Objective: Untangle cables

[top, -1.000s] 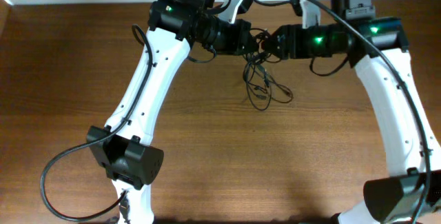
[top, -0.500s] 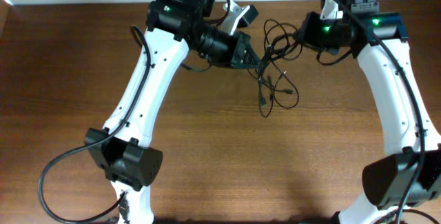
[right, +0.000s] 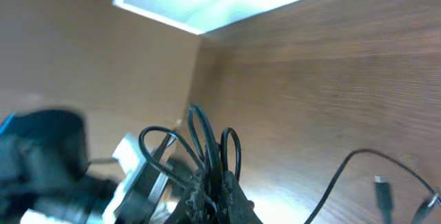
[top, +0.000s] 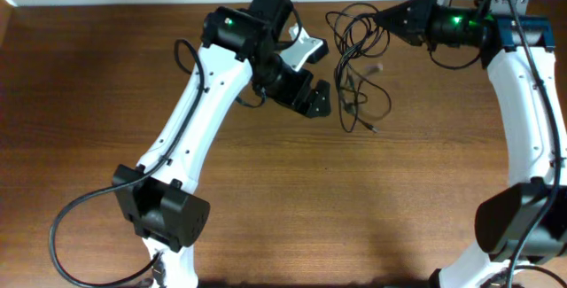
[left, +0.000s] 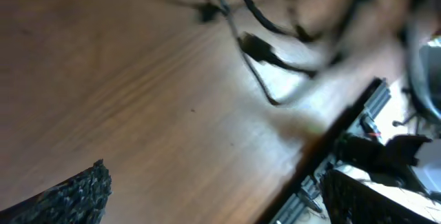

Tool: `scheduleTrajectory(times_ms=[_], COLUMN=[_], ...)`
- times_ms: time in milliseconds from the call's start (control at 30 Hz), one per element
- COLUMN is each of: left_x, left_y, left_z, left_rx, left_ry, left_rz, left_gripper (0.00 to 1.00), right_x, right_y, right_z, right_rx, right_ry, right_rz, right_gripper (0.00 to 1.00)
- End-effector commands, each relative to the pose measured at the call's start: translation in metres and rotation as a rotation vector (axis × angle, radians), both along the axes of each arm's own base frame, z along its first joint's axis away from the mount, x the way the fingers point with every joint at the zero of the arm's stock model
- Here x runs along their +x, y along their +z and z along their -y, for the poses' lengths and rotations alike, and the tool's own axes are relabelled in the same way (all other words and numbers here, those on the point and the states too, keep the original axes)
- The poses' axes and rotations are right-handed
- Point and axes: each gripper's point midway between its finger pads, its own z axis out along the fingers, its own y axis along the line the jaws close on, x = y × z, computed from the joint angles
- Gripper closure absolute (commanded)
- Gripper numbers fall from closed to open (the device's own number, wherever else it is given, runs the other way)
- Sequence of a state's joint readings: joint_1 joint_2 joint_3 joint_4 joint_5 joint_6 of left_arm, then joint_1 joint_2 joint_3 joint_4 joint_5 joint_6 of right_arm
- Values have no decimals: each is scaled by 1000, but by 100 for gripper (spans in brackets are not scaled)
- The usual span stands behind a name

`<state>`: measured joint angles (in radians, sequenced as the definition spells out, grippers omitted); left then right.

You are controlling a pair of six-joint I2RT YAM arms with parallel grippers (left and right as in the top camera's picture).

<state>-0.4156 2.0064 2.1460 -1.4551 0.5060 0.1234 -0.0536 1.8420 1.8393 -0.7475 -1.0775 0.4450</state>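
The cables (top: 353,53) are thin black cords bunched in loops near the table's far edge, with loose ends trailing toward a small plug (top: 373,128). My right gripper (top: 383,19) is shut on the top of the bunch. In the right wrist view the loops (right: 201,143) rise out of the closed fingers (right: 234,198), and a grey plug (right: 382,187) lies off to the right. My left gripper (top: 312,100) stands open just left of the hanging cords with nothing in it. In the left wrist view its fingers (left: 74,196) are wide apart, and blurred cables with a plug (left: 253,46) lie ahead.
The table's far edge (top: 177,4) meets a white wall right behind the cables. The left arm's base (top: 162,211) and the right arm's base (top: 516,226) stand at the near edge. Thick black robot cables (top: 84,201) loop from the arms.
My left gripper has opened, let go of the bunch and drawn back toward the near left. The right gripper has shut on the cables and pulled them up toward the far right.
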Motion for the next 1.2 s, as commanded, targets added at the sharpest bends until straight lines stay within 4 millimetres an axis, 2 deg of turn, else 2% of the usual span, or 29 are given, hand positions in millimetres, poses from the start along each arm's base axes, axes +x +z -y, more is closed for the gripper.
scheduleTrajectory(times_ms=[0, 33, 100, 133, 233, 333, 533, 633, 667, 867, 933, 967, 1067, 1167], left_x=[30, 36, 46, 49, 59, 55, 43, 26, 23, 15, 14, 14, 21, 21], left_y=[50, 62, 96, 106, 115, 123, 101, 106, 105, 76, 67, 67, 58, 55], left_z=[-29, -30, -20, -17, -9, 2, 20, 39, 43, 69, 71, 71, 66, 65], left_rx=[-46, -89, -309, -381, -434, -521, -579, -637, -631, -564, -554, -550, -493, -475], left_ry=[61, 69, 33, 12, -18, -94, -133, -222, -232, -260, -257, -256, -234, -227], left_rz=[178, 206, 245, 258, 314, 325, 172, 160, 159, 104, 71, 72, 93, 93], left_gripper=[0, 0, 1, 2, 3, 4, 11, 25, 34, 56, 73, 82, 94, 99], right_x=[-35, -39, -50, -59, -79, -98, -99, -98, -97, -95, -86, -82, -64, -39], right_y=[49, 48, 29, 22, 15, 15, 20, 21, 23, 36, 41, 43, 47, 41], right_z=[-7, -7, -1, -4, -19, -38, -42, -41, -42, -46, -43, -40, -18, 21], right_rx=[28, 11, -105, -134, -158, -148, -145, -146, -137, -72, -56, -51, -48, -93], right_ry=[91, 94, 67, 99, 212, 316, 328, 326, 327, 326, 291, 272, 170, -3], right_rz=[149, 155, 125, 124, 169, 216, 248, 258, 260, 271, 259, 253, 222, 159], right_gripper=[96, 96, 96, 96, 96, 96, 96, 96, 96, 96, 96, 96, 96, 96])
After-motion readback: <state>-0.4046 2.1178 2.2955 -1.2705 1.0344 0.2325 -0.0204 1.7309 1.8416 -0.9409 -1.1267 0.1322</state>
